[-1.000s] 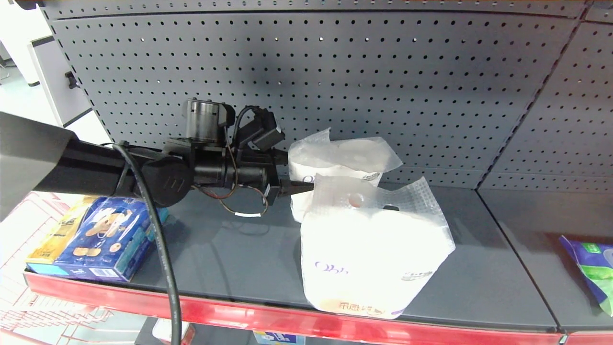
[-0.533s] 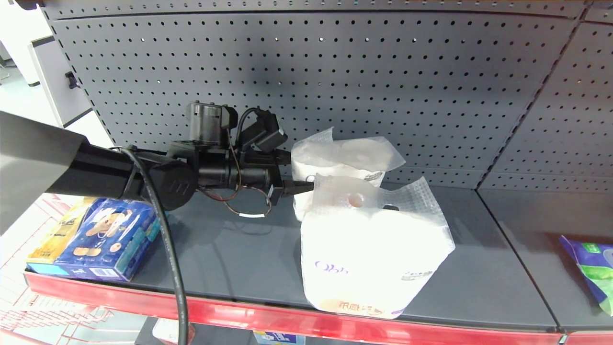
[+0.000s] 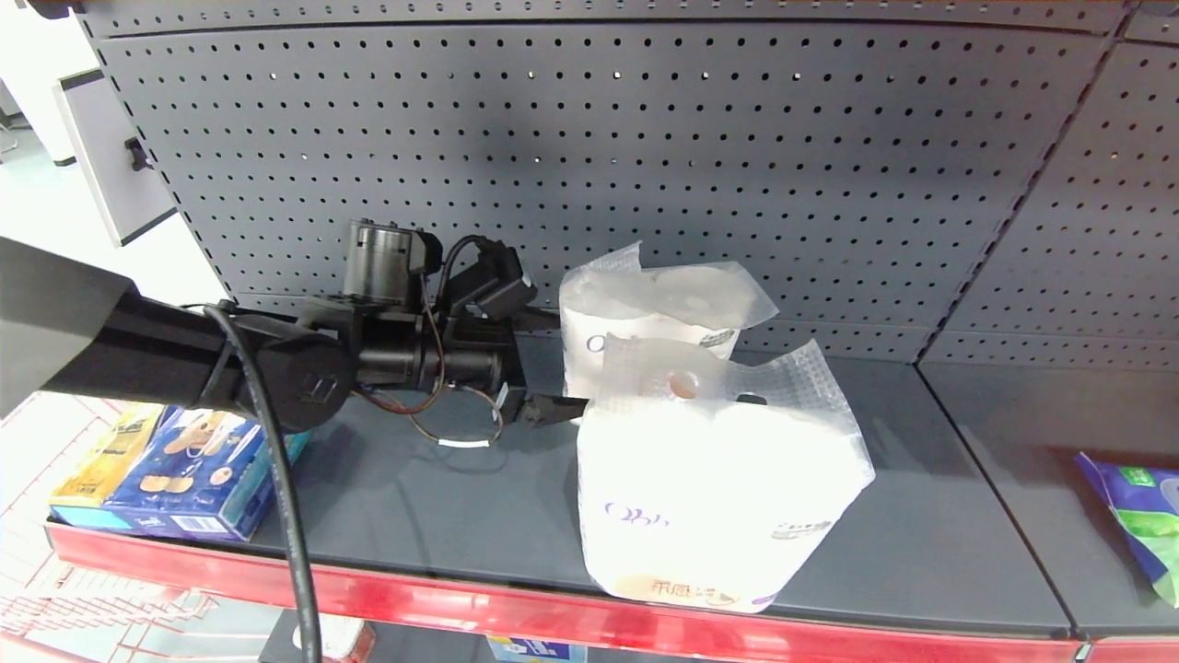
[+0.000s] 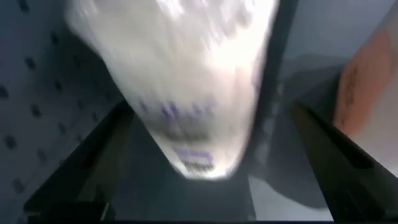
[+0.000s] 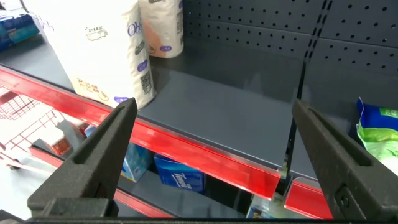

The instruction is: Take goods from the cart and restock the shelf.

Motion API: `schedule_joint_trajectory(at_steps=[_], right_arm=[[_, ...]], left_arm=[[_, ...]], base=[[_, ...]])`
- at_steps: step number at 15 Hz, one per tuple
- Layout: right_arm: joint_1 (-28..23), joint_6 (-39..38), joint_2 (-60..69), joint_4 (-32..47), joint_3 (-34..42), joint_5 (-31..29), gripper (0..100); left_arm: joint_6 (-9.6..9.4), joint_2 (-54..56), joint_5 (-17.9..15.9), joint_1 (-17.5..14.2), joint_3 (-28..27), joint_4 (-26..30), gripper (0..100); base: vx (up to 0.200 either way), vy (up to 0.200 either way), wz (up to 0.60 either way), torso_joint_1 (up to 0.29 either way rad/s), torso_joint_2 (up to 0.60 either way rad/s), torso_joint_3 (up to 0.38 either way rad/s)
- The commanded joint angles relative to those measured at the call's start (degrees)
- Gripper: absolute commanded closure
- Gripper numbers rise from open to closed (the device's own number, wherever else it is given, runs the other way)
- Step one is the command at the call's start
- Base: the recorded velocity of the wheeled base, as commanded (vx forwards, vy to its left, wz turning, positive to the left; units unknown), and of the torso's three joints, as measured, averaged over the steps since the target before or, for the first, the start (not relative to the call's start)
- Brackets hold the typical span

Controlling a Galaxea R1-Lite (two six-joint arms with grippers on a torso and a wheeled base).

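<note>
- Head view: the left claw (image 3: 555, 362) is drawn back and lowered from the rear white plastic-wrapped tissue pack (image 3: 645, 308), which it flanked a second ago. Its fingers are spread and nothing is held. The pack is left standing on the grey metal shelf (image 3: 433, 497), near the pegboard (image 3: 645, 138), just behind a larger white tissue pack (image 3: 718, 488).
- Left wrist view: the rear pack is seen, blurred, beyond the parted fingers.
- Right wrist view: the right claw (image 5: 211, 155) is held apart and empty before the shelf edge.
- This placement is judged complete, so another item can be fetched.
</note>
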State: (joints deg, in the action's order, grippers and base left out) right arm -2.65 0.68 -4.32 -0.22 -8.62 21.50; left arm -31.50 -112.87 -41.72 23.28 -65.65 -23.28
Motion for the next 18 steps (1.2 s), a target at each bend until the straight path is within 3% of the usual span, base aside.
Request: schedule_joint_trajectory(at_steps=[1, 6, 7, 9, 10, 12, 13, 15, 16, 18], right_arm=[[0.01, 0.02, -0.08, -0.04, 0.01, 0.12, 0], [0.01, 0.02, -0.08, -0.04, 0.88, 0.38, 0], [0.01, 0.02, -0.08, 0.04, 1.24, 0.47, 0], [0.10, 0.02, -0.52, 0.04, 1.06, 0.47, 0], [0.18, 0.02, -3.33, 0.04, 0.09, 0.12, 0], [0.01, 0.02, -9.31, -0.04, -2.81, -0.15, 0], [-0.34, 0.02, -15.81, -0.22, -6.15, -1.47, 0], [-0.78, 0.46, -25.22, -0.13, -11.33, -10.69, 0], [-0.34, 0.28, -30.23, -0.48, -13.18, -15.26, 0], [-0.08, -0.59, -36.99, -1.01, -13.44, -15.62, 0]], left_arm=[[0.04, 3.36, 0.76, -1.84, 3.07, -0.09, 0], [0.04, 11.97, 2.60, -6.85, 14.05, -0.27, 0], [0.04, 16.54, 2.69, -8.61, 18.89, -0.27, 0], [0.12, 21.47, 2.78, -11.16, 23.55, -0.18, 0], [0.91, 26.65, 2.78, -14.41, 27.59, -0.18, 0], [4.25, 33.95, 2.78, -16.60, 32.34, -0.18, 0], [9.79, 42.56, 6.56, -17.75, 36.29, 0.08, 0], [18.93, 51.88, 20.71, -17.40, 40.86, 0.34, 0], [22.98, 56.01, 25.98, -16.69, 42.97, 0.52, 0], [26.40, 62.86, 31.87, -16.69, 45.87, 3.68, 0]], base=[[0.000, 0.000, 0.00, 0.000, 0.00, 0.000], [0.000, 0.000, 0.00, 0.000, 0.00, 0.000], [0.000, 0.000, 0.00, 0.000, 0.00, 0.000], [0.000, 0.000, 0.00, 0.000, 0.00, 0.000], [0.000, 0.000, 0.00, 0.000, 0.00, 0.000], [0.000, 0.000, 0.00, 0.000, 0.00, 0.000], [0.000, 0.000, 0.00, 0.000, 0.00, 0.000], [0.000, 0.000, 0.00, 0.000, 0.00, 0.000], [0.000, 0.000, 0.00, 0.000, 0.00, 0.000], [0.000, 0.000, 0.00, 0.000, 0.00, 0.000]])
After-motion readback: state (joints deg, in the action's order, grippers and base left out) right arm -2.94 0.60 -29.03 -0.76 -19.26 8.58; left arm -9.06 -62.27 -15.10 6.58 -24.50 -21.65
